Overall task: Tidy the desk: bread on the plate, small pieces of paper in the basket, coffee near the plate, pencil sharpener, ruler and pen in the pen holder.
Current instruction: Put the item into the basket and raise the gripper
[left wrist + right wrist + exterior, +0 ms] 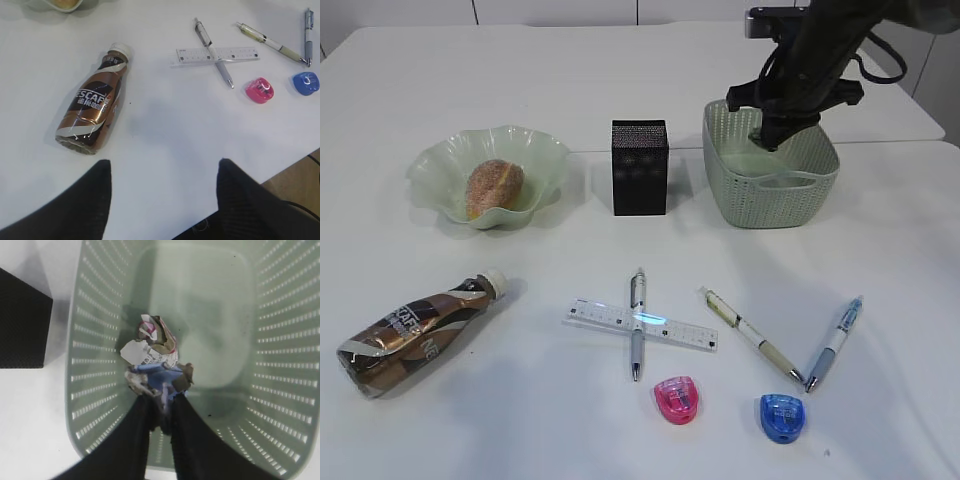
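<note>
The bread (495, 187) lies in the wavy green plate (440, 160). Over the green basket (770, 195) hangs my right gripper (770, 140), (164, 397), shut on crumpled pieces of paper (152, 357) that stick out past its tips above the basket floor. The coffee (415, 335), (95, 107) lies on its side at the front left. A clear ruler (610, 318) crosses under a pen (637, 330). The pink pencil sharpener (677, 398) and the blue one (783, 416) sit near the front edge. My left gripper (162, 170) hangs open over bare desk near the bottle.
The black mesh pen holder (639, 168) stands between plate and basket. Two more pens (750, 335), (835, 345) lie in a V at the front right. The desk's front edge (280, 167) runs close under my left gripper.
</note>
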